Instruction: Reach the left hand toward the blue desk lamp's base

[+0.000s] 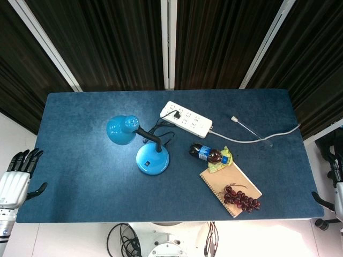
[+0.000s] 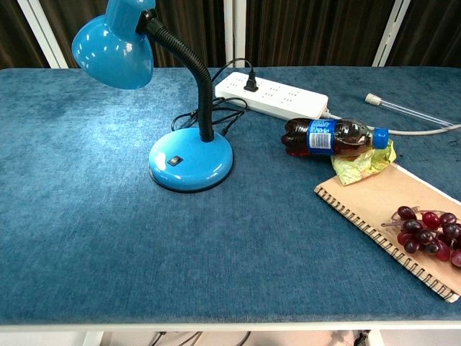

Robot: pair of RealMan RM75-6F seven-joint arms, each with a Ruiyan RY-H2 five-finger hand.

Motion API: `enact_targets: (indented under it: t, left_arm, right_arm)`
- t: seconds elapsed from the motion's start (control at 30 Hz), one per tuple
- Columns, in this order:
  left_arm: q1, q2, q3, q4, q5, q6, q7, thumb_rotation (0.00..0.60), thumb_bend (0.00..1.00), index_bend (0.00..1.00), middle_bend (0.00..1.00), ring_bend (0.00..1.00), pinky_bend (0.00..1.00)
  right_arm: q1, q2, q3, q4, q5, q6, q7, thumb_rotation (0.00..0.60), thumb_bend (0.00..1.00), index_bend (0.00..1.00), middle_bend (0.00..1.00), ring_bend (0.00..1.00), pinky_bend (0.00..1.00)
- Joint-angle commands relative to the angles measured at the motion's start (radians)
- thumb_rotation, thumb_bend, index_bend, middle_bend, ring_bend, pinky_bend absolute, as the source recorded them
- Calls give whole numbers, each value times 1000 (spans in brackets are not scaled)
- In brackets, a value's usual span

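Observation:
The blue desk lamp stands near the table's middle, its round base (image 1: 153, 158) (image 2: 191, 159) flat on the blue cloth and its shade (image 1: 122, 129) (image 2: 115, 45) leaning left on a black gooseneck. My left hand (image 1: 17, 179) hovers off the table's left front corner, far left of the base, fingers spread and holding nothing. At the right edge of the head view only a sliver of my right hand (image 1: 335, 195) shows, beyond the table's front right corner. The chest view shows neither hand.
A white power strip (image 1: 186, 119) (image 2: 272, 94) lies behind the lamp with its black cord plugged in. To the right lie a dark soda bottle (image 1: 209, 154) (image 2: 331, 138), a notebook (image 1: 230, 184) (image 2: 389, 216) with red grapes (image 1: 241, 198) (image 2: 428, 229), and a white cable (image 1: 252, 140).

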Motion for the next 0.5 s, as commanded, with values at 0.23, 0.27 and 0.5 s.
enact_targets:
  t: [0.23,0.27,0.5]
  left_arm:
    - [6,9,4,-21,11,-2,8,600,233,7,24,0,75]
    - [6,10,4,-23,12,-1,9,600,233,7,24,0,75]
    - [6,22,-1,-46,18,1,15,600,233,7,24,0,75]
  right_arm:
    - [-3,-5,-4,11,1,0,9,600,64,0,0,0,0]
    - [-4,-5,-4,12,1,1,10,600,64,0,0,0,0]
    - [-10,-5,-7,13,1,7,15,600,63,0,0,0,0]
